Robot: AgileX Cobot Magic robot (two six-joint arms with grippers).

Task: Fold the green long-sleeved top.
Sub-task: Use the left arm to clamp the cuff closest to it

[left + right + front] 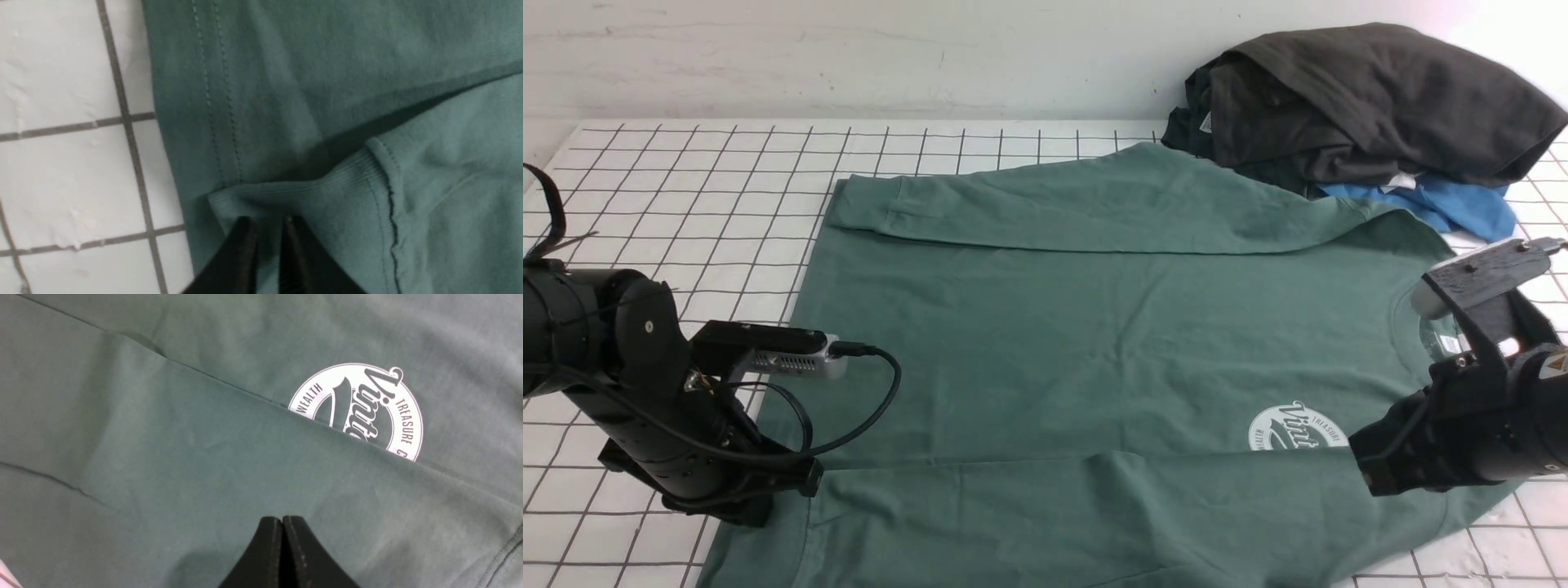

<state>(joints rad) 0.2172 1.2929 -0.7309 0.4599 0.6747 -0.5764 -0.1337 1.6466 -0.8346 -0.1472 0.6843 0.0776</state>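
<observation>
Left pincer (267, 245), seen from its own wrist, stands with jaws drawn almost together at the ribbed cuff (318, 196) of the green long-sleeved top (327, 73). A sliver of cloth shows between the tips, but whether it is pinched or merely pressed cannot be told. The cuff lies over the stitched hem (216, 102), just inside the garment's edge on the gridded table (61, 163), a placement that lines the sleeve end up with the hem.

From the right wrist, the right pincer (282, 543) is clenched on nothing, its tips over the near sleeve (204, 465). That sleeve runs flat across the chest and covers the lower part of the white logo (359, 404).

In the front view the top lies spread across the table, neck toward the robot's right and hem toward its left, with the far sleeve (1054, 208) also folded inward along the back edge. The arms are at opposite ends of the near sleeve, the left low and the right held higher. A dark garment (1372, 98) and a blue garment (1462, 208) are heaped at the far right, beside the top's shoulder. With both sleeves in, the body folds appear to remain.
</observation>
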